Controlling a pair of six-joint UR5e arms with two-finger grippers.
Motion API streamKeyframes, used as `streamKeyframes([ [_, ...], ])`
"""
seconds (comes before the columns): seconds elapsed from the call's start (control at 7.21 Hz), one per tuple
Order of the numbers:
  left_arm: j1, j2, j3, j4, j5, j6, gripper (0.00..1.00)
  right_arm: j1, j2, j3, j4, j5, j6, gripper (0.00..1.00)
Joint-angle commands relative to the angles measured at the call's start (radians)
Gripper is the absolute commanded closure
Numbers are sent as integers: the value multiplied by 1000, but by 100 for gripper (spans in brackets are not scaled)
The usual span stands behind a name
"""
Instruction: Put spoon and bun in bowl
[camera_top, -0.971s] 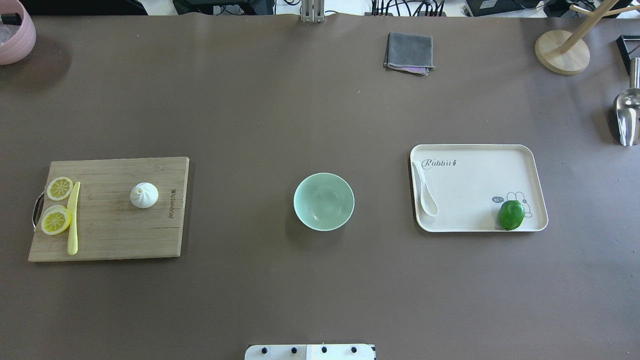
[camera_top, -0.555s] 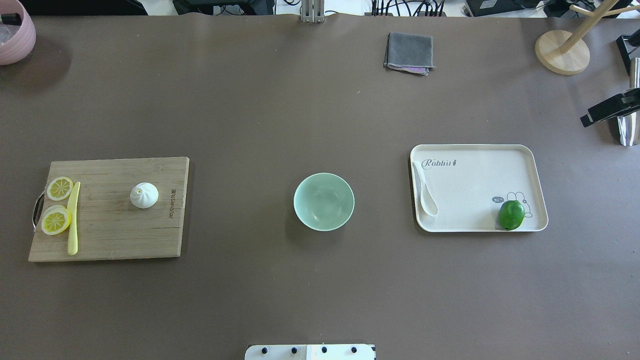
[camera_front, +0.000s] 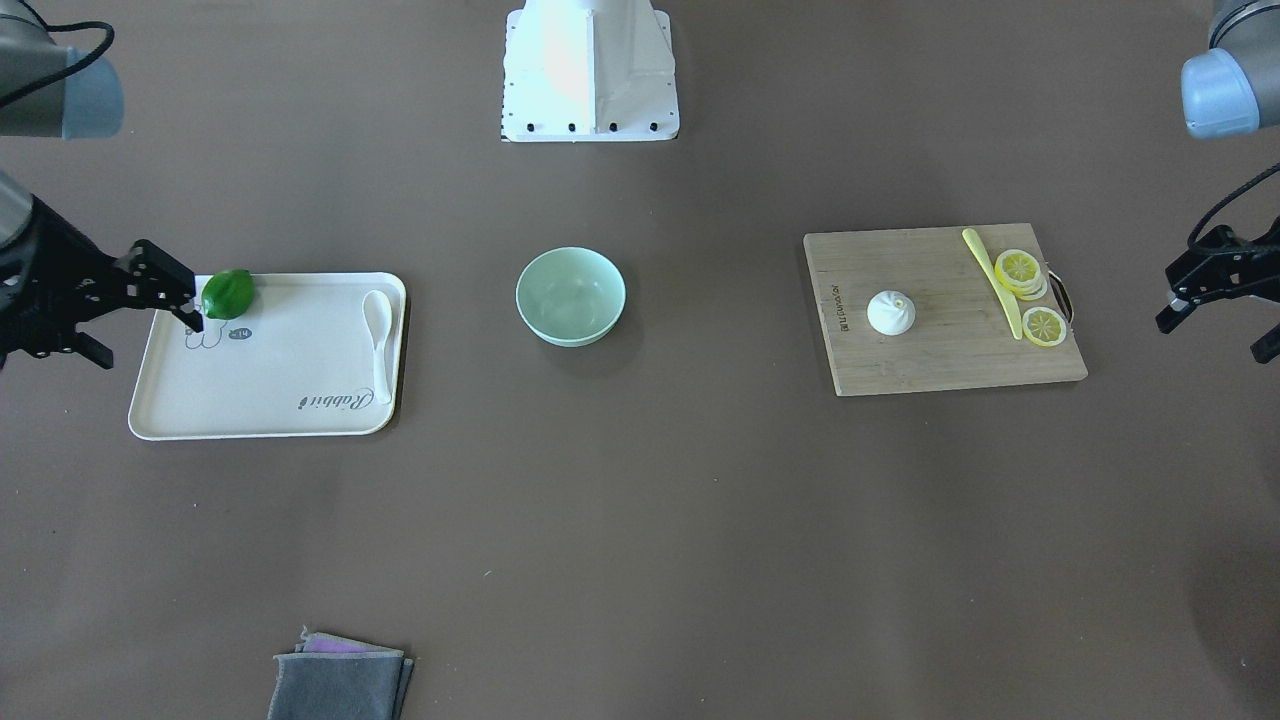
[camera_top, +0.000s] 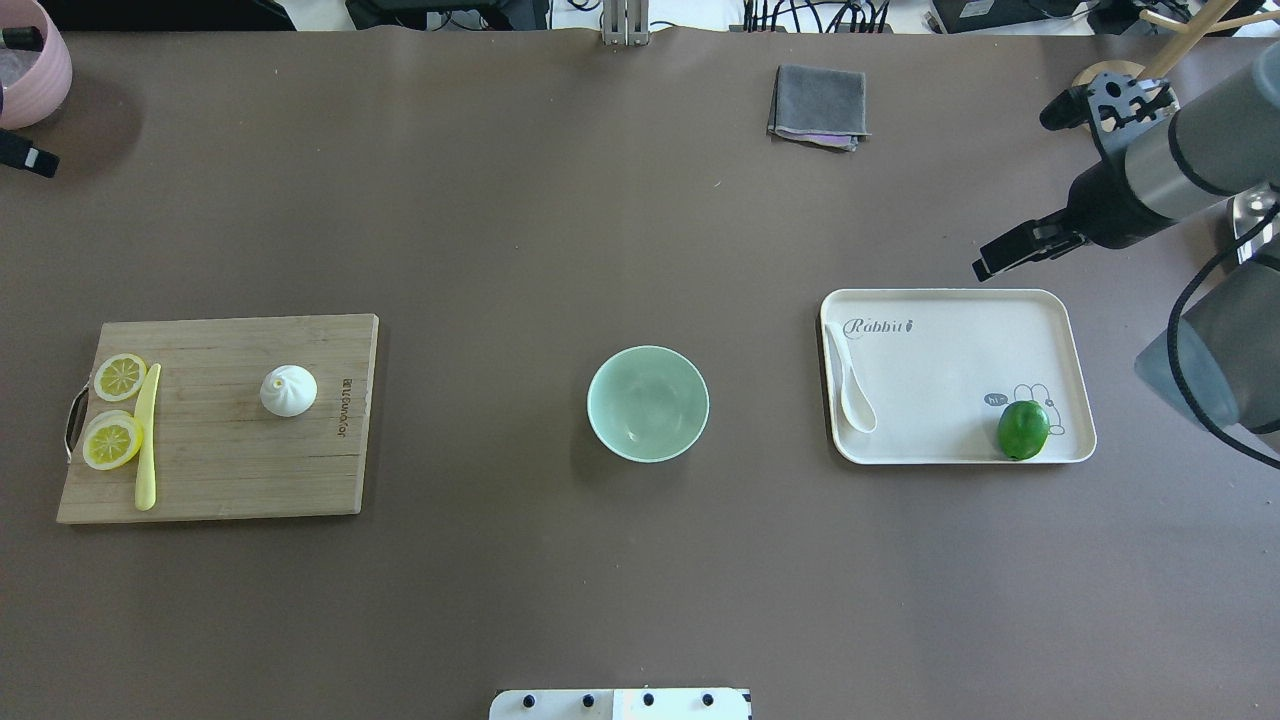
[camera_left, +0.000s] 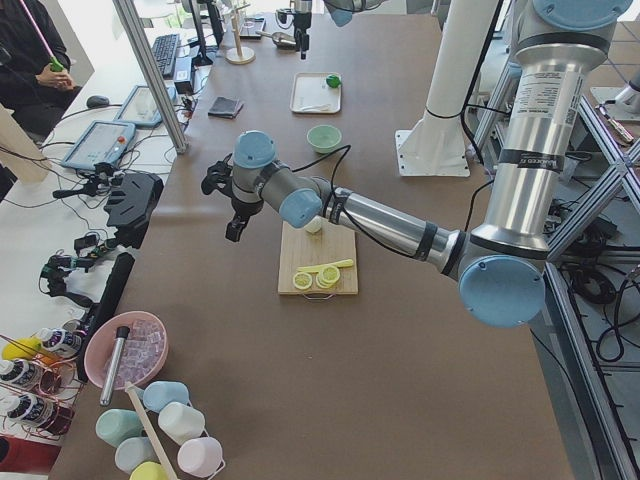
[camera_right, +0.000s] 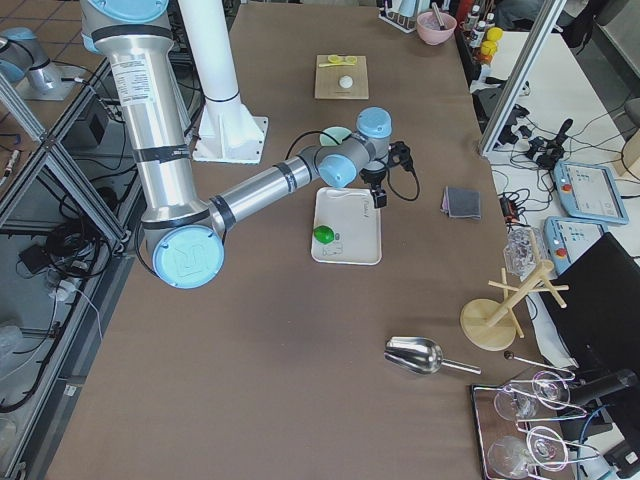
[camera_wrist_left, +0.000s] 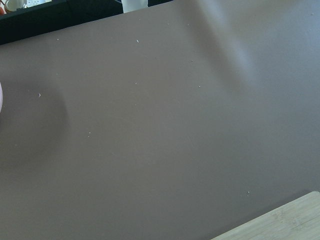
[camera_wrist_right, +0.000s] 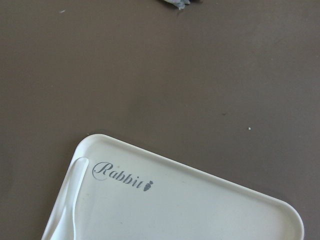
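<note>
Wide-spread right gripper (camera_top: 1012, 194) hangs near tray (camera_top: 950, 380); left gripper (camera_front: 1210, 338), also spread, beside board (camera_top: 220, 460). Tray holds spoon (camera_top: 850, 385), board holds bun (camera_top: 288, 390), bowl (camera_top: 620, 400) between.

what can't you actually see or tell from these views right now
bun: in the exterior left view, mostly hidden behind the left arm.
spoon: the right wrist view cuts off its scoop at the bottom edge.
bowl: in the exterior right view, partly hidden behind the right arm.
left gripper: one finger cut by the front-facing view's right edge; only a tip shows at the overhead view's left edge.
</note>
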Motion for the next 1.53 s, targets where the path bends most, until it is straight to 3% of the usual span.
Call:
streamKeyframes([
  [0.0,70,1,19,-36,2,-2,2,-152,24,-7,28,-104,163,0],
  [0.42,175,0,-2,-35,2,-82,2,-204,59,-53,34,-135,196,3],
  [0.55,178,-3,-4,-35,2,-83,2,-205,85,-85,36,-135,203,9],
  [0.69,178,-12,-4,-37,2,-83,2,-205,102,-115,36,-135,205,34],
  [0.83,178,-14,-4,-37,2,-82,2,-205,124,-136,34,-135,208,47],
  [1.11,178,-20,2,-38,1,-80,2,-216,190,-216,36,-134,323,46],
  [1.39,178,-25,2,-38,-2,-82,2,-225,187,-216,37,-134,357,45],
])
